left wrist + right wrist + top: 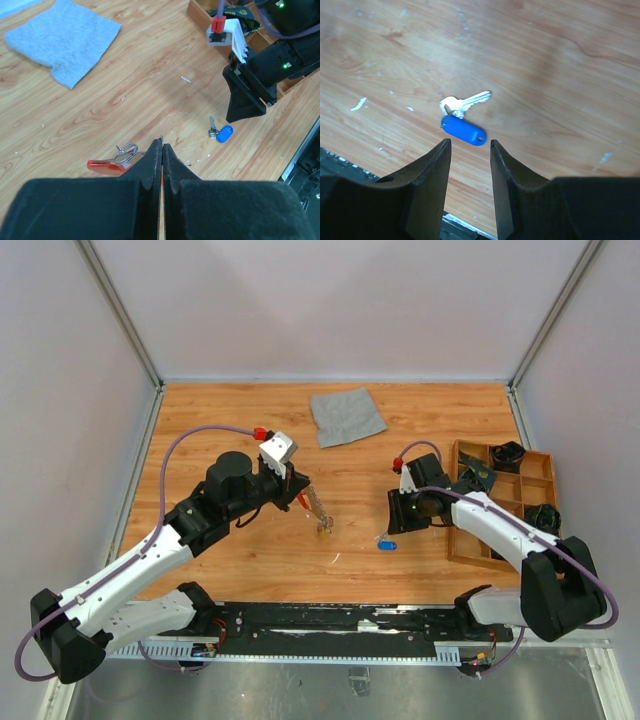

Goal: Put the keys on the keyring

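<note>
The keyring (102, 164) is a red clip with a silvery ring (125, 152) and a thin chain (322, 516) hanging to the wood. My left gripper (162, 144) is shut, with red showing in the slit between its fingers and a metal sliver at their tip; in the top view the left gripper (302, 496) holds the keyring well above the table. One of the keys (466, 103), silvery with a blue tag (464, 131), lies flat on the wood. My right gripper (470, 143) hovers just near of it, open, with nothing between the fingers. The same key (386, 544) lies just in front of the right gripper (393, 526).
A grey cloth square (347, 415) lies at the back middle. A wooden compartment tray (555, 480) holding dark items stands on the right, behind my right arm. The table's black front rail (330, 620) runs close below the blue-tagged key.
</note>
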{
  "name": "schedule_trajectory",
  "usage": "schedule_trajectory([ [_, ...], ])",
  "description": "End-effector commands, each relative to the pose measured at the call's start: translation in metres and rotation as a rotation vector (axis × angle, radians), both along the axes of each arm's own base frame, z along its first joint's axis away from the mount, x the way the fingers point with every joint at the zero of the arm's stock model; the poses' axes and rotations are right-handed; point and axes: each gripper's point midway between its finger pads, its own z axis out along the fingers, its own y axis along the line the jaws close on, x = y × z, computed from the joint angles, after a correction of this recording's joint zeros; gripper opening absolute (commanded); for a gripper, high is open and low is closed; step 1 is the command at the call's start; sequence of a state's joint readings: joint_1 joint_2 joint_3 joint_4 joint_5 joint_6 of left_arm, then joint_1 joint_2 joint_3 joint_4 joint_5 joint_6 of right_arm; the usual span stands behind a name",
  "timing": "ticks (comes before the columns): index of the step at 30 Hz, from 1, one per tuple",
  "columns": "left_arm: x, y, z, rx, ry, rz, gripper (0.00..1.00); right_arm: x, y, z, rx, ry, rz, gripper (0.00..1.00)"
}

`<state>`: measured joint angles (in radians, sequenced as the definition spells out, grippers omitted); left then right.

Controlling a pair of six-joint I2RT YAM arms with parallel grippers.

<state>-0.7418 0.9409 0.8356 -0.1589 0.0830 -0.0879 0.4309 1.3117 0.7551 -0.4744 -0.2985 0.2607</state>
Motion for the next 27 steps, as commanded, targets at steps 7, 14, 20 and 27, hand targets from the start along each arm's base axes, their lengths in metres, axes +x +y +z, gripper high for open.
schedule_trajectory([
  [7,0.005,0.002,0.014,-0.062,-0.041,0.030,0.01,0.002,-0.017,0.014,-0.165,-0.107,0.011,0.34],
  [14,0.006,0.002,0.015,-0.062,-0.038,0.033,0.01,-0.001,0.007,0.009,-0.166,-0.119,0.024,0.40],
  [20,0.010,0.011,0.018,-0.078,-0.043,0.097,0.01,0.004,0.009,0.008,-0.170,-0.169,-0.201,0.43],
  [27,0.010,0.010,0.016,-0.078,-0.041,0.092,0.01,-0.001,0.017,-0.006,-0.141,-0.101,-0.279,0.35],
])
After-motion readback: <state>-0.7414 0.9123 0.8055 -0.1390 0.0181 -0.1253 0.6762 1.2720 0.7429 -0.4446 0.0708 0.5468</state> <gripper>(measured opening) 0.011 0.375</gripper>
